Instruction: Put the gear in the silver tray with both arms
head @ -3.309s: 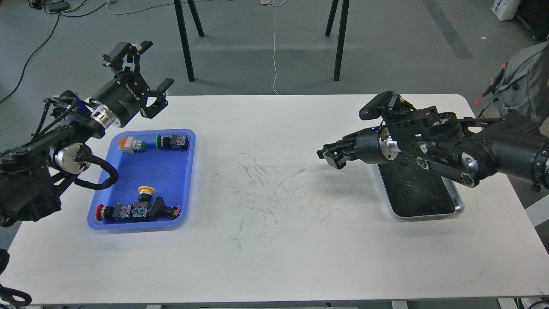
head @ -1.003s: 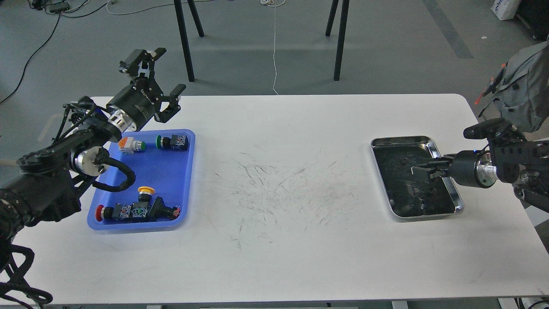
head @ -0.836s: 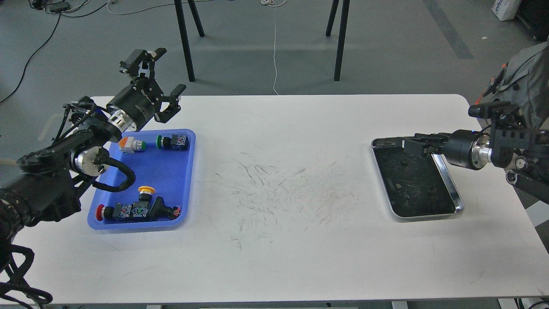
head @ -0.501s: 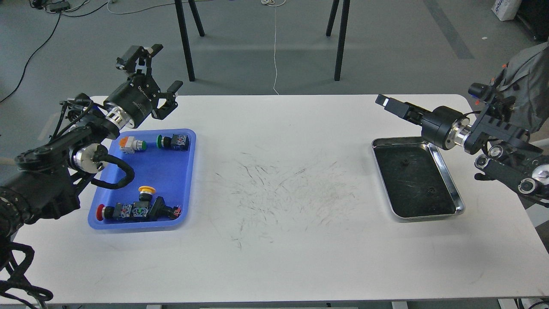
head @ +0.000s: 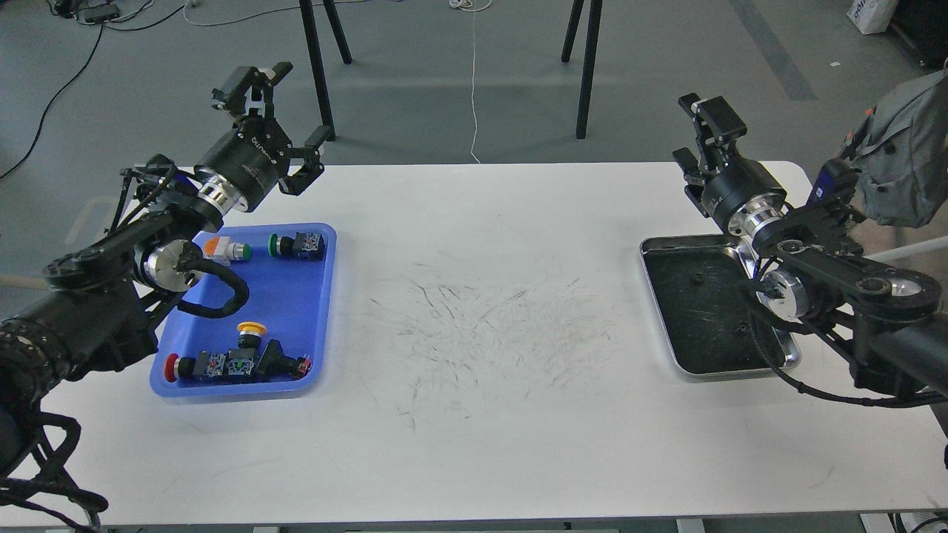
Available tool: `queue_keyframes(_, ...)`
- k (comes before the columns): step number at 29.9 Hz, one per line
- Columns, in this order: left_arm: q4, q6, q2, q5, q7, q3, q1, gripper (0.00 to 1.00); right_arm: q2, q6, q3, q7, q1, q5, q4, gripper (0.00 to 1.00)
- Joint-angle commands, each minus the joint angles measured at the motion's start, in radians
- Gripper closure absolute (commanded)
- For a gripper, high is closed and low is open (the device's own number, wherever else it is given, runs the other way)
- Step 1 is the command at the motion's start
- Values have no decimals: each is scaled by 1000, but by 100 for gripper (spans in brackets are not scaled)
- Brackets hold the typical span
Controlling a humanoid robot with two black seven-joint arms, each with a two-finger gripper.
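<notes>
Left gripper was raised over the table's far-left edge, jaws spread, empty. Right gripper was lifted beyond the silver tray; couldn't tell its jaw state. The tray sat on the table's right side. Gear parts lay in the blue tray.

Two arms, one silver tray, one blue tray, five gear parts

silver tray corner — behind right arm
</notes>
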Motion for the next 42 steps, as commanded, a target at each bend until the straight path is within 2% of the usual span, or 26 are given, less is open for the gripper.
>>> queue_keyframes(1, 4, 0, -2, 0, 0, 1, -2, 0, 49, 1, 81, -127, -7, 84, 1, 6)
queue_keyframes(3, 4, 0, -1, 0, 0, -1, 0, 0, 68, 1, 138, -151, -19, 127, -1, 6)
queue_keyframes(7, 4, 0, 5, 0, 0, -1, 1, 0, 86, 2, 247, -151, -59, 147, -24, 6)
queue_keyframes(14, -3, 0, 8, 0, 15, -1, 0, 0, 151, -10, 261, -148, -56, 147, -68, 3)
queue_keyframes(15, -3, 0, 13, 2, 24, 4, -2, 0, 151, -1, 252, -154, -56, 147, -65, 3)
queue_keyframes(18, 1, 0, 24, 0, 132, 2, -11, 0, 149, 56, 258, -159, -53, 147, -71, 3)
queue_keyframes(19, 1, 0, 30, -1, 153, -5, -11, 0, 148, 82, 262, -159, -50, 149, -70, 3)
queue_keyframes(20, 1, 0, 36, -1, 154, -8, -9, 0, 146, 106, 262, -159, -50, 150, -70, 3)
queue_keyframes(24, 3, 0, 51, -3, 154, -30, 0, 0, 142, 201, 258, -161, -53, 150, -77, 2)
queue_keyframes(29, -3, 0, 67, -9, 150, -45, 24, 0, 135, 266, 262, -162, -54, 152, -70, 2)
queue_keyframes(31, -3, 0, 73, -9, 128, -47, 27, 0, 132, 286, 272, -162, -54, 154, -68, 2)
queue_keyframes(33, -3, 0, 77, -4, 79, -44, 30, 0, 132, 336, 288, -164, -57, 161, -65, 2)
queue_keyframes(35, -6, 0, 82, -4, 50, -45, 32, 0, 132, 384, 293, -162, -62, 161, -67, 2)
queue_keyframes(42, -6, 0, 81, 0, 44, -44, 32, 0, 94, 499, 292, -161, -77, 161, -66, 1)
